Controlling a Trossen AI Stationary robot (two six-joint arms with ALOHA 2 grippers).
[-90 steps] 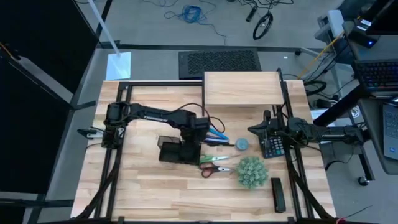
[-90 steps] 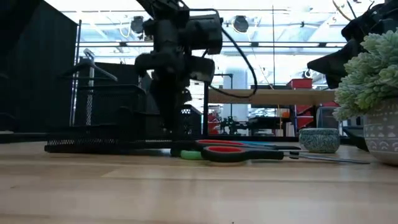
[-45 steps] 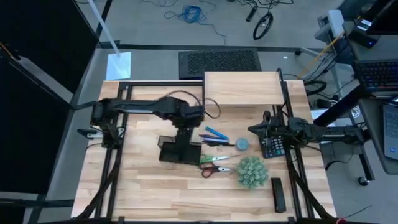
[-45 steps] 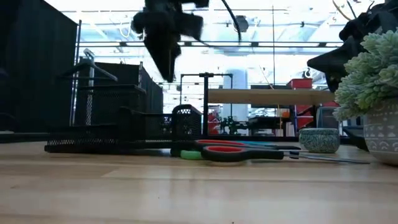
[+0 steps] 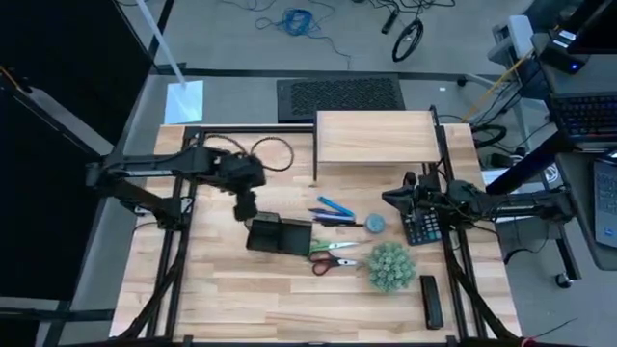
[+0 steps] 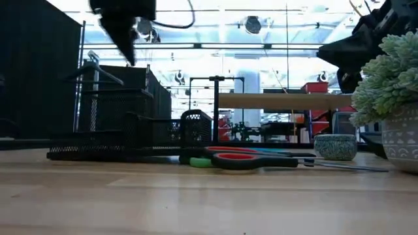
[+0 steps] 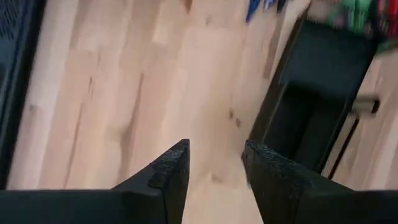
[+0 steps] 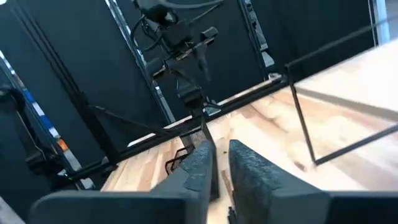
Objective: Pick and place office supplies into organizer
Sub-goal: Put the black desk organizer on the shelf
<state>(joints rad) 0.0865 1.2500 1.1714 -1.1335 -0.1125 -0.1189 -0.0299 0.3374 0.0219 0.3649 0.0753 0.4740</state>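
My left gripper [image 5: 245,207], narrowly parted and empty, hangs just beyond the organizer [image 5: 278,234]; pens [image 5: 333,211] lie past the organizer's far-right corner, nearer the right gripper.

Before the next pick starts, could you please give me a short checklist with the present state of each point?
1. Left gripper empty: ok, the fingers stand apart over bare wood with nothing between them.
2. Left gripper clear of the organizer: ok, it is raised beside it.
3. Supplies still reachable on the table: ok, the pens, scissors and disc lie beside the organizer.
4. Organizer contents: cannot tell.
5. Right gripper out of the way: ok, it waits near the calculator.
6. Plant ball near the scissors: not ok, close by.
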